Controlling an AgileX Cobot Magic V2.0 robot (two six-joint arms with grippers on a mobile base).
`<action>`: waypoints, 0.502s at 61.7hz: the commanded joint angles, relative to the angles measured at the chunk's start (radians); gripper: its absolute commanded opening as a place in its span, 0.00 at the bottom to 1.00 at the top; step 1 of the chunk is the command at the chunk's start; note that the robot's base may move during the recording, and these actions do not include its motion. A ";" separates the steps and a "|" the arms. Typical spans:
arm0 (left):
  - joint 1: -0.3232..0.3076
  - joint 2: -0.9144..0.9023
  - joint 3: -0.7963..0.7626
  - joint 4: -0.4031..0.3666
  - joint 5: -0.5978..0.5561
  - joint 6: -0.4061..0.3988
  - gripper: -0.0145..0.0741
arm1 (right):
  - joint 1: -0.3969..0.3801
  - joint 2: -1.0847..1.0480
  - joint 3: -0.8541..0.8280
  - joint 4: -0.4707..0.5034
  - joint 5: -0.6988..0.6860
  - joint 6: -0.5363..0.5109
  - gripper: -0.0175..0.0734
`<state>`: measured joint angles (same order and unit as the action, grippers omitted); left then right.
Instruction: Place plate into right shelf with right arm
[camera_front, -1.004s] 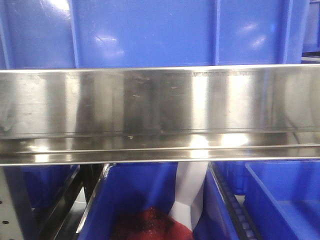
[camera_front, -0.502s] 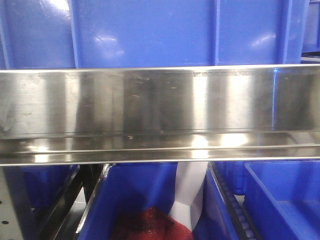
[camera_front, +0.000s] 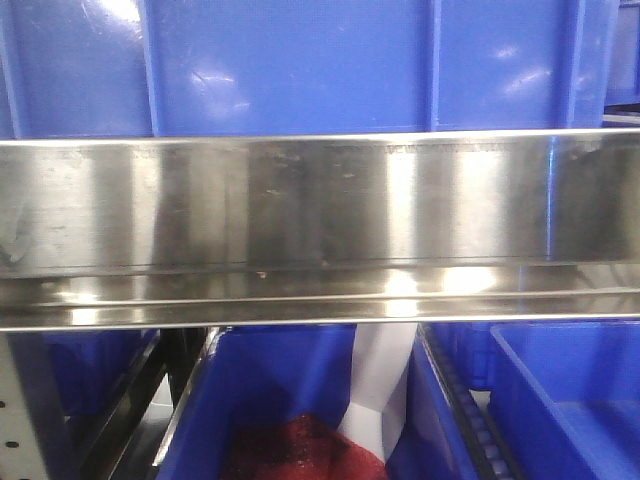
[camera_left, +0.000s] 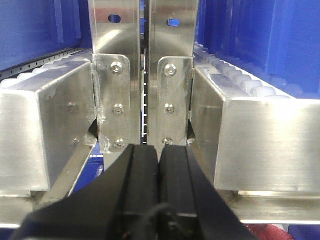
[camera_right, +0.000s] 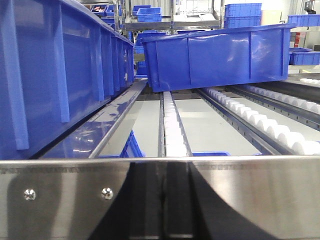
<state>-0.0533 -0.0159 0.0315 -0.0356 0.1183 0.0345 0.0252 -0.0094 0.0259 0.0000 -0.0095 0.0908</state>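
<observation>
The plate shows in none of the views, so where it sits, and whether the right arm carries it, cannot be told. A white strip hangs below the rail at 6 o'clock in the front view, beside something red in a lower bin. It is too unclear to call a plate.

The right wrist view looks over the right shelf. Its steel front rail fills the 6 o'clock edge behind the right gripper's black fingers. The right gripper itself is in frame, with its fingers nearly closed. Beyond the rail, a roller lane runs toward 12 o'clock. A long blue bin stands at 9 o'clock and a tilted blue bin lies across the far end at 1 o'clock.

By my reading, the step is the approach to the shelf mouth. The next move calls for clearing the front rail and reaching onto the open lane between the bins.

The left gripper is clenched, with its black fingers pressed together on nothing. It faces two steel uprights at 12 o'clock.

Against the earlier front views, almost nothing differs. A thin vertical streak at 3 o'clock on the rail is new since the first of them.
</observation>
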 joint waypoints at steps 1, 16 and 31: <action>0.001 -0.006 0.010 -0.006 -0.086 -0.003 0.11 | -0.007 -0.016 -0.004 -0.009 -0.080 -0.001 0.27; 0.001 -0.006 0.010 -0.006 -0.086 -0.003 0.11 | -0.007 -0.016 -0.004 -0.009 -0.024 -0.001 0.27; 0.001 -0.006 0.010 -0.006 -0.086 -0.003 0.11 | -0.007 -0.016 -0.004 -0.009 -0.021 -0.001 0.27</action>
<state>-0.0533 -0.0159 0.0315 -0.0356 0.1183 0.0345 0.0252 -0.0094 0.0263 0.0000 0.0462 0.0896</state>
